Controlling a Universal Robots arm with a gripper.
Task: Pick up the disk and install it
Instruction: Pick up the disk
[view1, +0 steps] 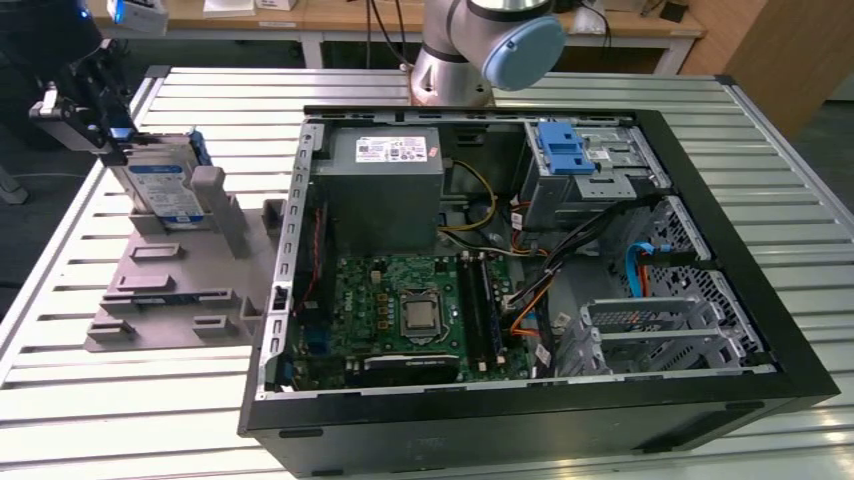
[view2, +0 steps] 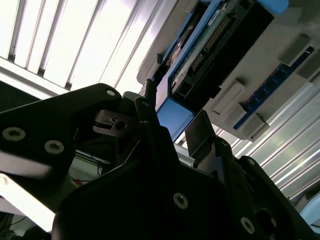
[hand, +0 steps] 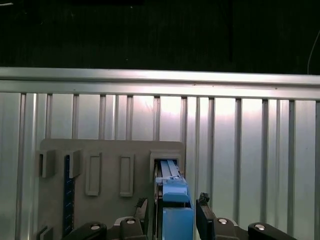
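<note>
The disk (view1: 160, 190), silver with a white-and-blue label in a blue carrier, stands on edge in a slot of the grey holder (view1: 174, 290) at the exterior view's left. My gripper (view1: 118, 140) hangs right over the disk's upper end. In both wrist views the disk (hand: 170, 175) (view2: 210, 40) runs between my black fingers (hand: 202, 210). The gripper (hand: 172, 207) (view2: 175, 117) is open, with a finger on each side of the blue carrier's end and a small gap at each.
An open computer case (view1: 747, 300) lies on the slatted metal table (view1: 80, 400), at the exterior view's right of the holder. Inside are a motherboard (view1: 414, 310), a power supply (view1: 380, 190), cables and a drive bay with a blue clip (view1: 567, 150). The arm's base (view1: 461, 60) stands behind the case.
</note>
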